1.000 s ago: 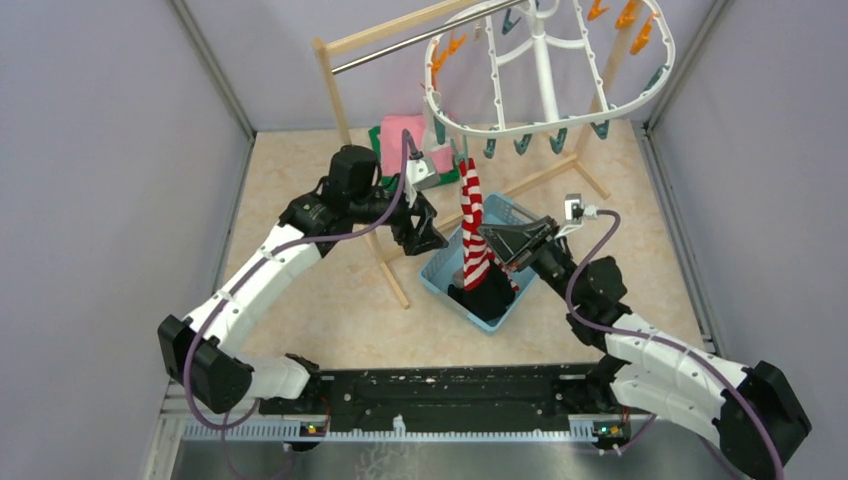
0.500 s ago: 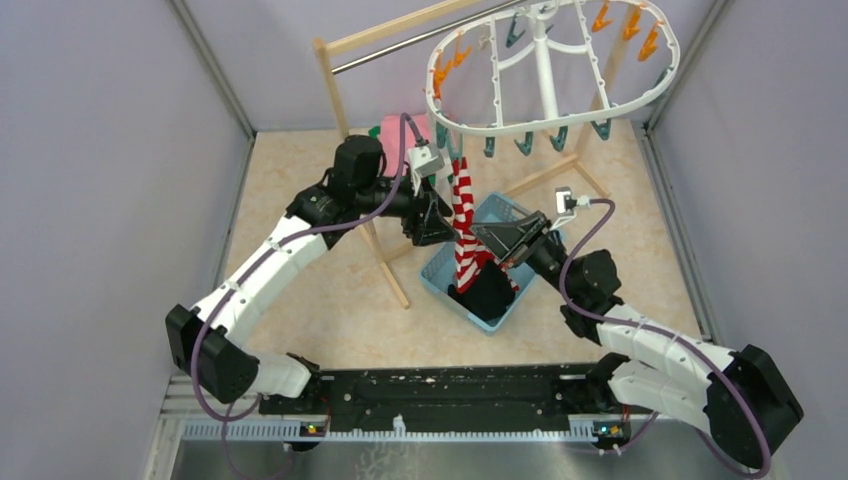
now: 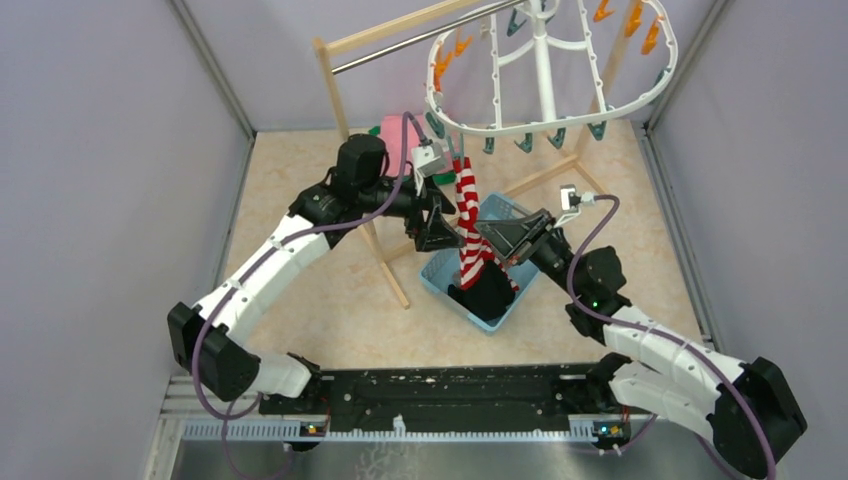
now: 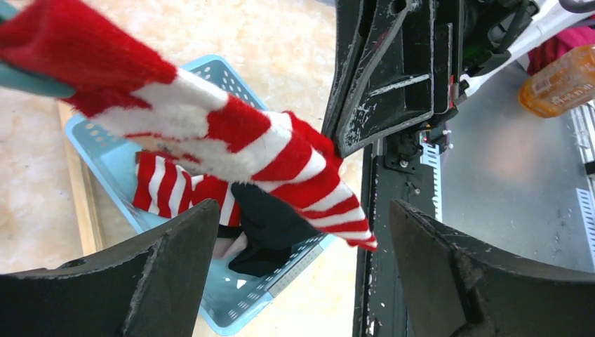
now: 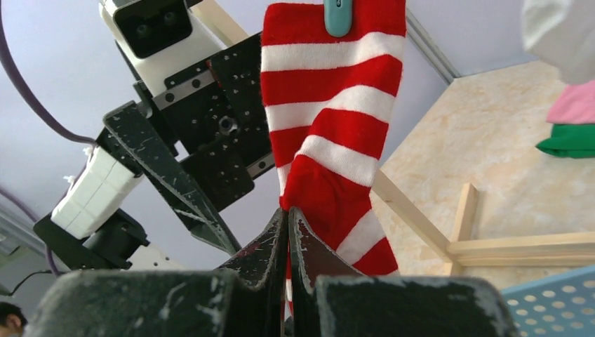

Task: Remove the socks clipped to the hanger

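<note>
Right wrist view: the striped sock [image 5: 330,126] is gripped by the right hand [image 5: 288,219], whose fingers are pressed together on it. Above that hand the sock is held by a teal clip [image 5: 337,15] of the hanger [image 3: 530,128]. The left hand [image 4: 303,210] is spread wide, and the sock crosses ahead of its fingers. Below both hands black socks [image 4: 266,225] are seen in a basket [image 4: 242,303].

The sock [image 3: 468,205] is red-and-white striped, its clip [image 5: 337,15] teal, the perforated basket [image 4: 105,168] pale blue, the hanger [image 3: 545,70] white.
</note>
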Tool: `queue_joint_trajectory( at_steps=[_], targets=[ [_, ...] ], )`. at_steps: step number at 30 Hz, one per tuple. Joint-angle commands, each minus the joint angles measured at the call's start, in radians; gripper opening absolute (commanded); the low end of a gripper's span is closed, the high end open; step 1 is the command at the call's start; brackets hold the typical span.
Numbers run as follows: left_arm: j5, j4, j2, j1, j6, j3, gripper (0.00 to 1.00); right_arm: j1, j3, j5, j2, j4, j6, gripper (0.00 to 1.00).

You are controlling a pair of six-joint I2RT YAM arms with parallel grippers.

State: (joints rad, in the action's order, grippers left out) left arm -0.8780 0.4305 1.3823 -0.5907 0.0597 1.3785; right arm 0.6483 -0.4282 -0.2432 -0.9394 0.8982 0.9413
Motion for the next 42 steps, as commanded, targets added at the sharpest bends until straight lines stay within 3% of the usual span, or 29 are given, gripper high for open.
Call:
queue_joint_trajectory(
  at_steps=[1, 7, 12, 17, 21, 28, 42],
  targets=[
    [0.055, -0.040, -0.076, -0.004, -0.009, 0.008, 0.98, -0.018, -0.027, 0.024, 0.066, -0.098, -0.066, 0.00],
    [0.205, -0.146, -0.041, -0.004, -0.163, 0.076, 0.99, -0.021, -0.005, 0.035, 0.075, -0.128, -0.081, 0.00],
    [0.195, -0.166, 0.039, -0.003, -0.233, 0.153, 0.98, -0.022, -0.014, 0.043, 0.073, -0.167, -0.120, 0.00],
    [0.183, -0.199, 0.089, -0.004, -0.274, 0.204, 0.87, -0.025, -0.029, 0.050, 0.086, -0.231, -0.173, 0.00],
    [0.238, -0.201, 0.115, -0.004, -0.299, 0.242, 0.97, -0.025, -0.039, 0.041, 0.071, -0.238, -0.193, 0.00],
    [0.341, -0.202, 0.185, -0.004, -0.307, 0.343, 0.98, -0.024, -0.054, 0.022, 0.013, -0.184, -0.186, 0.00],
    [0.490, -0.163, 0.198, -0.003, -0.266, 0.385, 0.72, -0.024, -0.112, 0.008, -0.080, -0.151, -0.200, 0.00]
  ],
)
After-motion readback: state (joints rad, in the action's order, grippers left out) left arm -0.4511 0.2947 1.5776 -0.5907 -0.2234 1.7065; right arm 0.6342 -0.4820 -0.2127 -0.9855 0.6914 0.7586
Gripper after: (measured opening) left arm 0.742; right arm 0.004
